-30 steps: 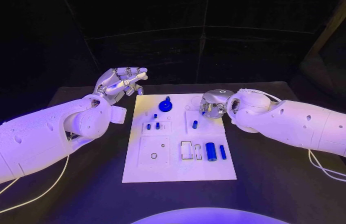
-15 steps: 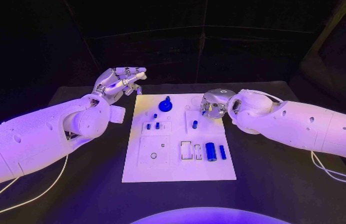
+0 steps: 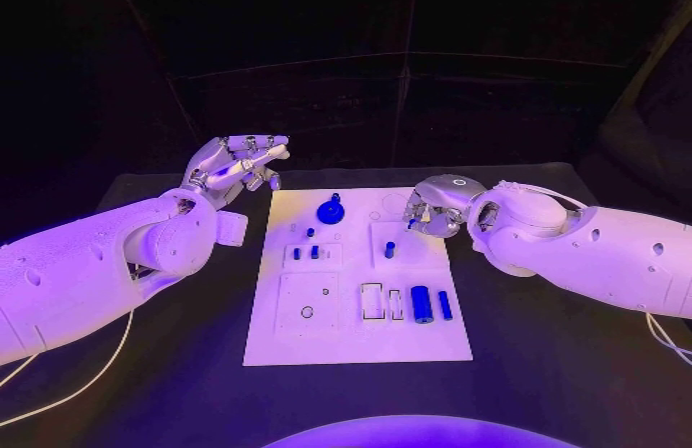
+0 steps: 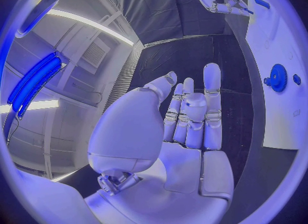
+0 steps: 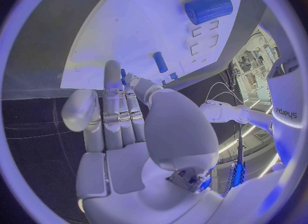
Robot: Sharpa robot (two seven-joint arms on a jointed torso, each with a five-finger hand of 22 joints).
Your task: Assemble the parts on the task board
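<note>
The white task board [image 3: 361, 338] lies in the middle of the table. On it are a blue gear [image 3: 333, 211], several small blue pegs [image 3: 306, 252], a single peg [image 3: 389, 251], a thick blue cylinder [image 3: 421, 303] and a thin blue pin [image 3: 446, 305]. My right hand [image 3: 430, 212] hovers over the board's far right corner and pinches a small blue peg [image 5: 123, 75] between thumb and a finger. Off the board's far left corner my left hand [image 3: 238, 162] is raised, fingers loosely curled, holding nothing [image 4: 189, 116].
The black table [image 3: 548, 368] surrounds the board, with bare room to its left, right and near side. A white cable [image 3: 72, 393] trails along the table under my left arm. Empty slots and a small ring [image 3: 307, 312] mark the board's near half.
My right arm has risen slightly, with the hand still over the board's far right corner. The left hand has barely moved.
</note>
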